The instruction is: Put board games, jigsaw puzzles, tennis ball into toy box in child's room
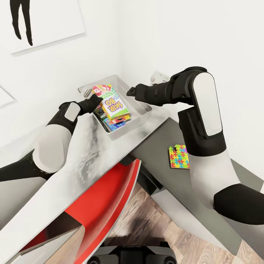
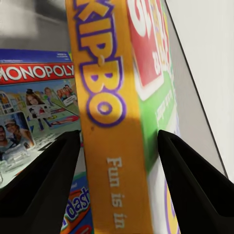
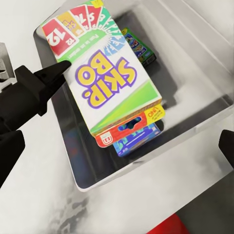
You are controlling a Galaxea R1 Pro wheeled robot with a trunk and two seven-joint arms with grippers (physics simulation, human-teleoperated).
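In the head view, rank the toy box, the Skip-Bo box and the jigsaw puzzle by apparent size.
1. toy box
2. Skip-Bo box
3. jigsaw puzzle, part hidden behind the right arm, so its rank against the Skip-Bo box is unsure.

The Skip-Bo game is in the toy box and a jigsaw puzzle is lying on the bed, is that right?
Not quite. The Skip-Bo game is in the toy box, but the jigsaw puzzle lies on the dark grey cabinet top, as the head view shows.

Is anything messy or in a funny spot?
Yes. One jigsaw puzzle lies alone on the lower dark cabinet top, outside the toy box. Inside, the Skip-Bo box sits tilted on the other games, between the left gripper fingers.
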